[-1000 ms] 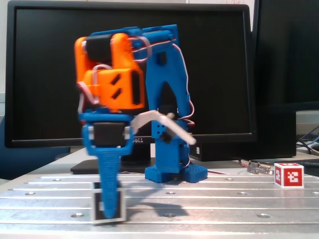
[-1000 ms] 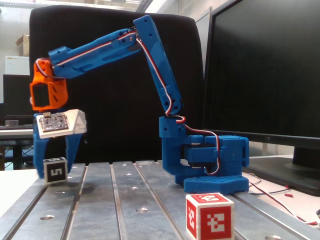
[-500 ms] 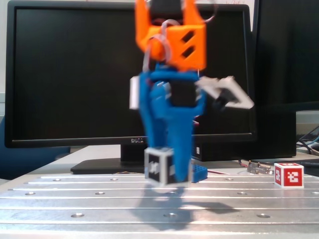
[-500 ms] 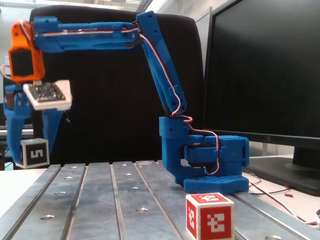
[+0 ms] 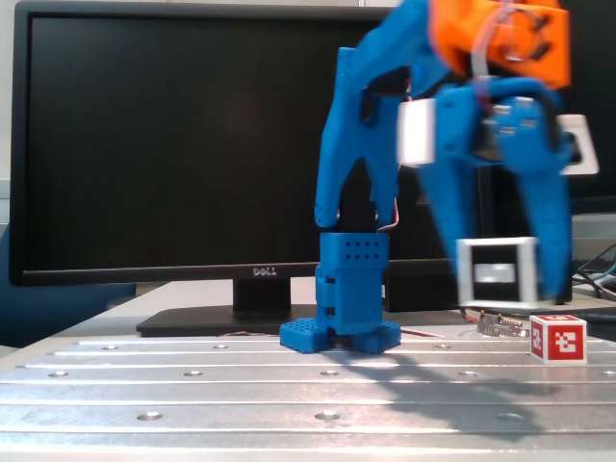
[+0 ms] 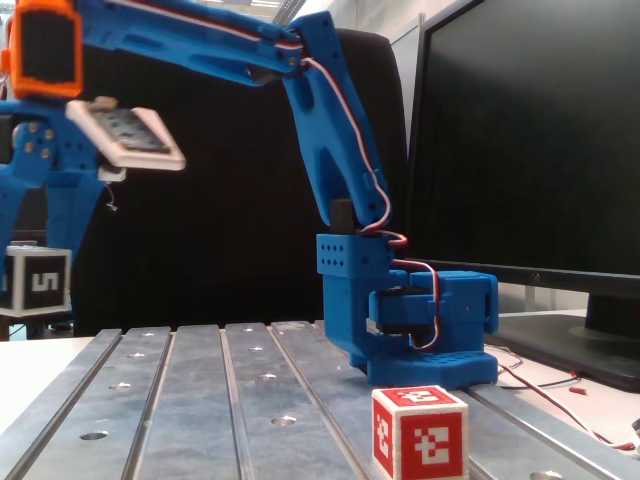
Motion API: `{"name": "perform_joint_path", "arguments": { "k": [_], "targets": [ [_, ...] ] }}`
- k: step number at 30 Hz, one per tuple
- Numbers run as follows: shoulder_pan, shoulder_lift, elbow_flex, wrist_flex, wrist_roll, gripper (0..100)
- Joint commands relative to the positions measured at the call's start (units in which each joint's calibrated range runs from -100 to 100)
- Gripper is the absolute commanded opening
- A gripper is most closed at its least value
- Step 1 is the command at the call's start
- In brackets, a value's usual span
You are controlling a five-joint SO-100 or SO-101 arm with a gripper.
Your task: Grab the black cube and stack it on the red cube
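My blue gripper [image 5: 500, 274] is shut on the black cube [image 5: 498, 271], a white-edged cube with black faces, and holds it in the air above the metal table. In a fixed view the black cube [image 6: 38, 281] shows a white "5" at the far left, between the blue fingers [image 6: 75, 215]. The red cube [image 5: 557, 338] stands on the table at the right, below and a little right of the held cube. It also shows in a fixed view [image 6: 419, 432], near the front, apart from the gripper.
The arm's blue base [image 5: 344, 308] is bolted at the back middle of the slotted aluminium table [image 5: 241, 395]. A black Dell monitor [image 5: 173, 144] stands behind. Loose wires [image 5: 500, 325] lie near the red cube.
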Motion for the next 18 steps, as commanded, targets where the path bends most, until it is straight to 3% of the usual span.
{"name": "perform_joint_path", "arguments": {
  "k": [1,6,18],
  "targets": [
    [-4.62,-0.95,-2.1,1.3,-0.24,15],
    [-10.45,-0.95,-2.37,1.38,-0.61,15],
    [-19.75,-0.95,-1.73,2.75,-13.08,15]
  ]
}}
